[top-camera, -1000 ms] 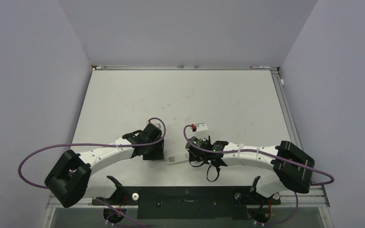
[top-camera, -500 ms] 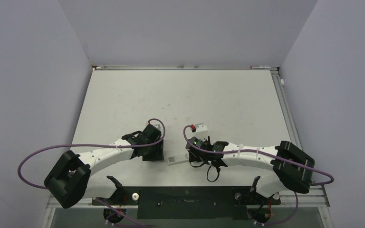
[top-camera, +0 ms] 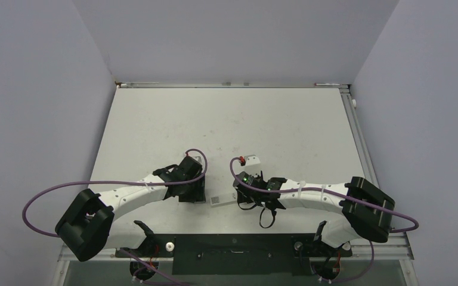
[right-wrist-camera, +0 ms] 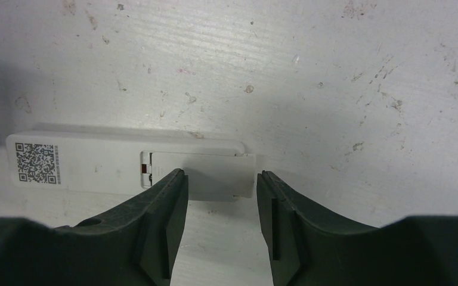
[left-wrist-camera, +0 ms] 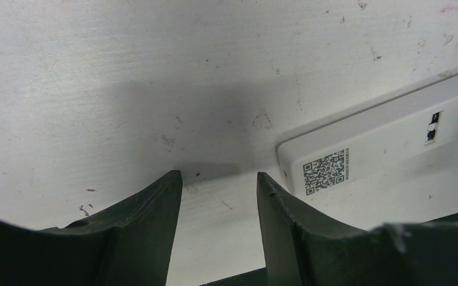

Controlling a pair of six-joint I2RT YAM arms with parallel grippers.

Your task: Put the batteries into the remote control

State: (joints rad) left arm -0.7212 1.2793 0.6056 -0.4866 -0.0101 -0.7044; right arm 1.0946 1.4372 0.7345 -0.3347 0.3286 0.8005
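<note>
The white remote control (top-camera: 222,199) lies back-up on the table between my two grippers, its QR sticker at the left end. In the right wrist view the remote (right-wrist-camera: 95,164) shows its battery cover (right-wrist-camera: 214,176) slid partly out past the right end. My right gripper (right-wrist-camera: 220,176) is open, its fingers just short of the cover. In the left wrist view the remote's QR end (left-wrist-camera: 358,149) lies just right of my open, empty left gripper (left-wrist-camera: 219,176). No batteries are in view.
The small white piece with a red tip (top-camera: 248,159) is the right gripper's own camera mount. The grey table top (top-camera: 232,125) stretches back to the far wall. The arm bases and a black mount bar (top-camera: 232,244) line the near edge.
</note>
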